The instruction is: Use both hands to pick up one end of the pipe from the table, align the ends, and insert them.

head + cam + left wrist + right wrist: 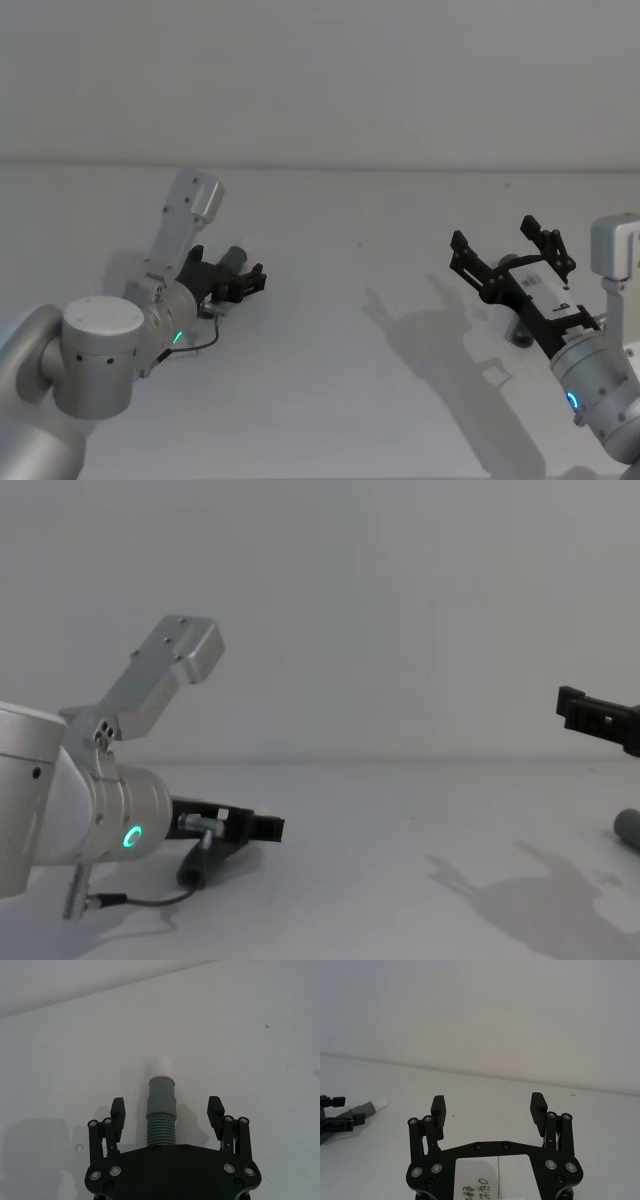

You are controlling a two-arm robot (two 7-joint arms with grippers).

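Wide open on both sides, nothing gripped yet

Head view: at the left, low on the table (330, 400), the left gripper (238, 270), with the tipped piece (237, 256) in its open gap. At the right, raised, the right gripper (492, 232), spread wide and empty, well apart from that piece.

Left wrist view: fingers (118, 1110) fully apart, one at each side of the piece, about at the joint of cuff (161, 1094) and ribs (161, 1130), not touching it. Long axis straight along the gripper's own line, ribs toward the palm, white tip (159, 1066) pointing away. For the grasp, probably enough to close across this axis.

Right wrist view: jaws at full width, nothing between them. Farther off, the left gripper around its piece, tip turned partly toward the right arm's side.

Chest view: left gripper nearly on the table, a thin cable (150, 901) under its wrist. From the right edge, one right finger (595, 713), well above the table; below it, lying flat, a dark grey end, seemingly the other piece (628, 827). Nearer to this one: the right arm, but above it, not around it
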